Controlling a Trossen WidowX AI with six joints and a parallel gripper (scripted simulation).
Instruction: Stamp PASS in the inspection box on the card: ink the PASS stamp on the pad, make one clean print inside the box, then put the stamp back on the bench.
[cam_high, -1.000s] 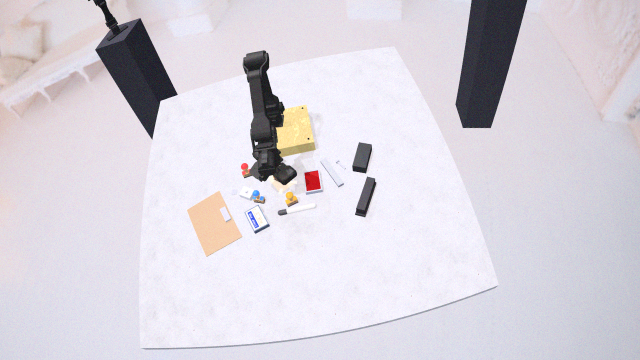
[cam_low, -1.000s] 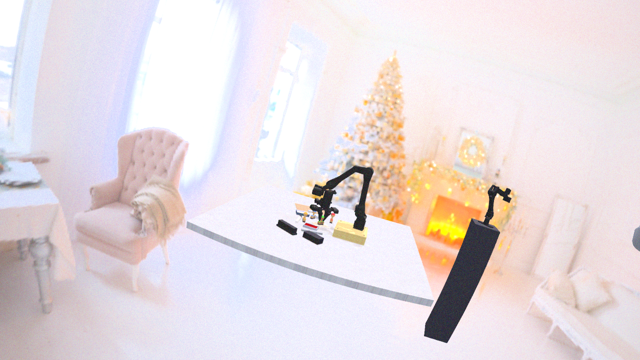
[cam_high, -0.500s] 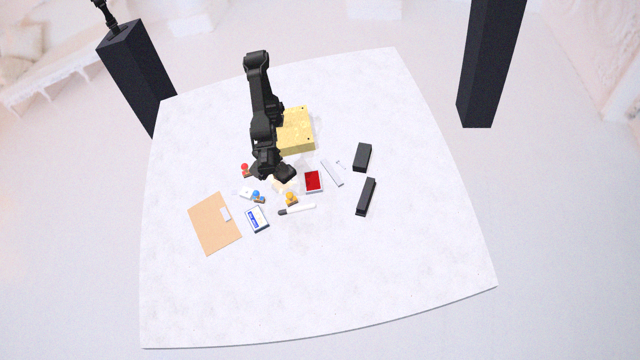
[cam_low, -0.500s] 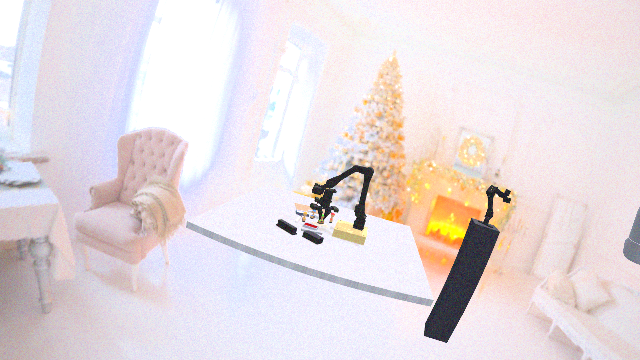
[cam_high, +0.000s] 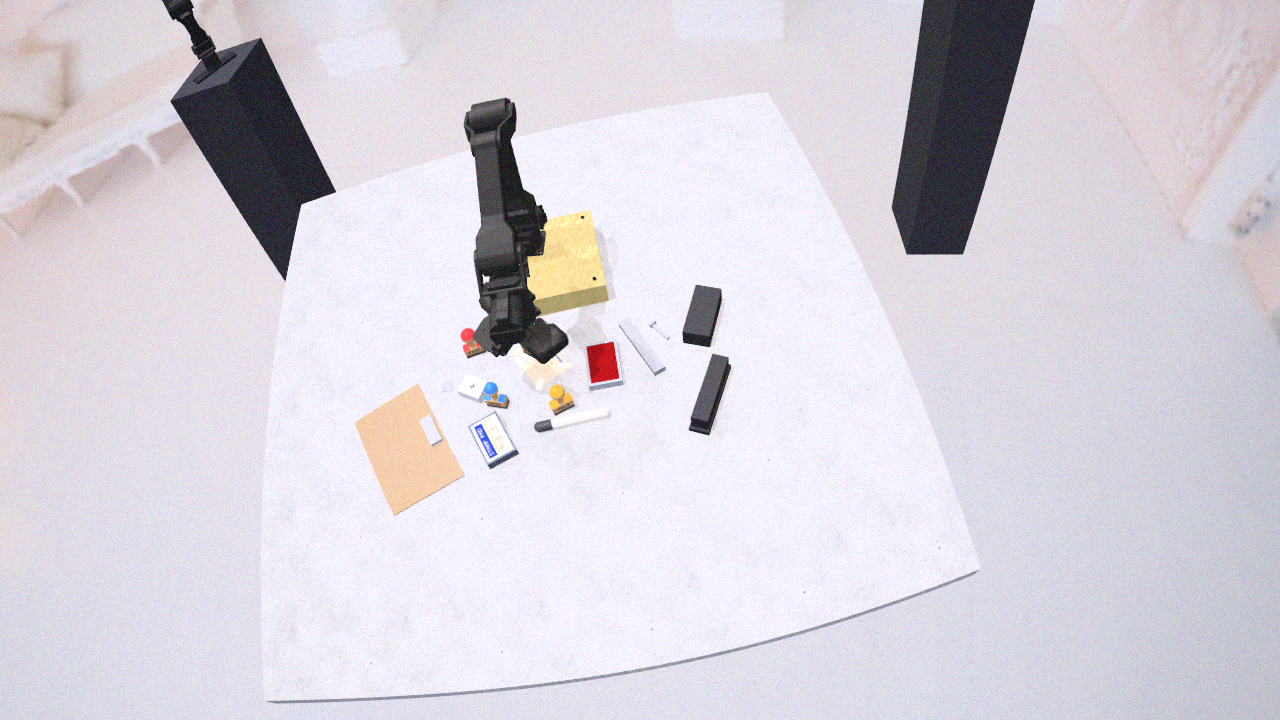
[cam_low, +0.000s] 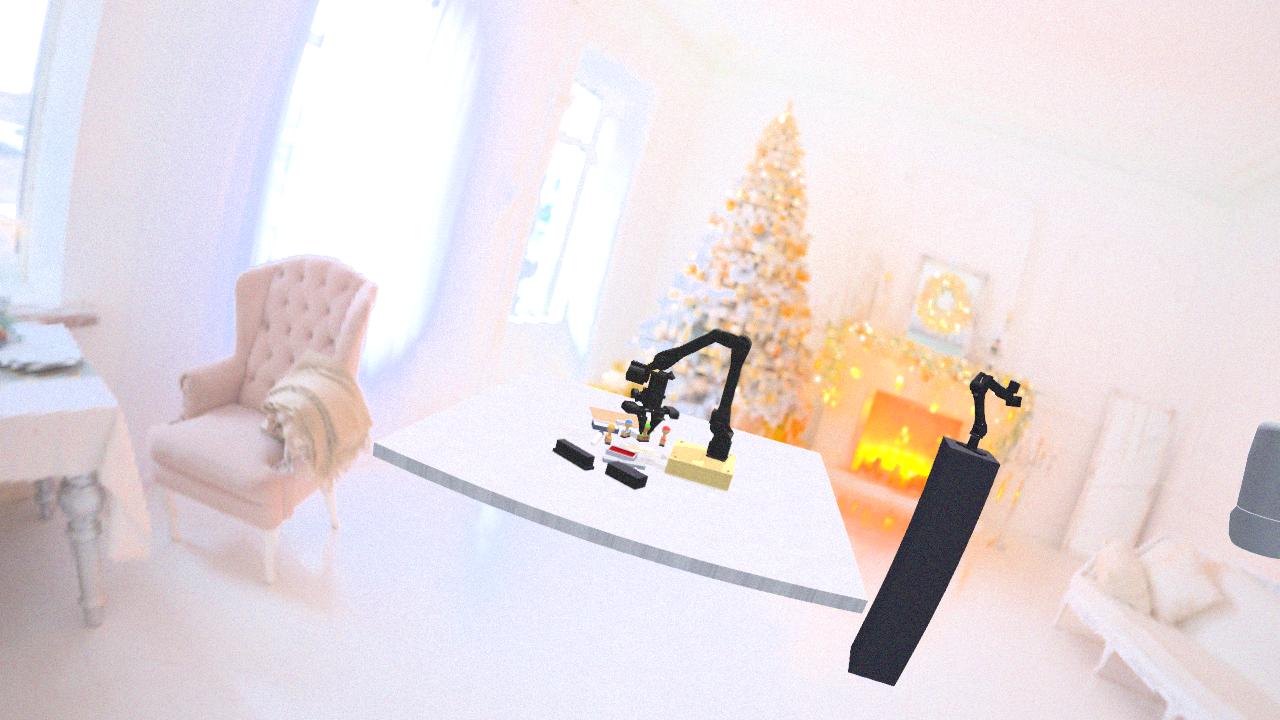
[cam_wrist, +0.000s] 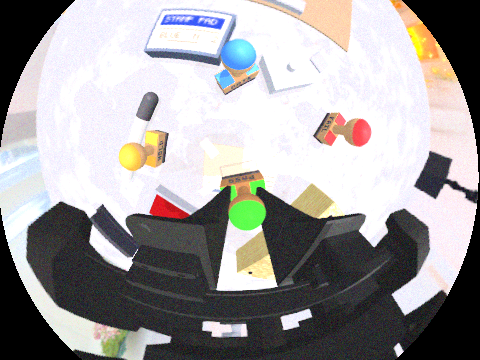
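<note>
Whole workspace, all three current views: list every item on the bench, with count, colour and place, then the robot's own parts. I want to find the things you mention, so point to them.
PASS stamp (cam_wrist: 247, 214): 1, green and wood, in the claw
HOLD stamp (cam_high: 558, 395) (cam_wrist: 133, 156): 1, yellow and wood, near the marker
DATE stamp (cam_high: 491, 390) (cam_wrist: 238, 55): 1, blue and wood, near the closed pad
FAIL stamp (cam_high: 467, 335) (cam_wrist: 358, 132): 1, red and wood, beside the arm
open pad (cam_high: 603, 362): 1, red, beside the card
closed pad (cam_high: 492, 438) (cam_wrist: 191, 34): 1, white and blue, beside the clipboard
card (cam_wrist: 220, 159): 1, cream, by the PASS stamp
marker (cam_high: 577, 419): 1, white and dark grey, near the HOLD stamp
clipboard (cam_high: 402, 456): 1, tan, outermost past the closed pad
black blocks (cam_high: 702, 315): 2, black, past the grey bar
grey bar (cam_high: 641, 346): 1, grey, beside the open pad
small pin (cam_high: 659, 330): 1, pale, by the grey bar
white box (cam_high: 470, 387) (cam_wrist: 285, 75): 1, white, near the DATE stamp
small tile (cam_high: 447, 385): 1, pale, by the white box
base block (cam_high: 572, 255) (cam_low: 700, 467): 1, yellow, under the arm
arm (cam_high: 494, 192) (cam_low: 731, 380): 1, black, over the bench
claw (cam_wrist: 243, 191): 1, black, shut on the PASS stamp
</note>
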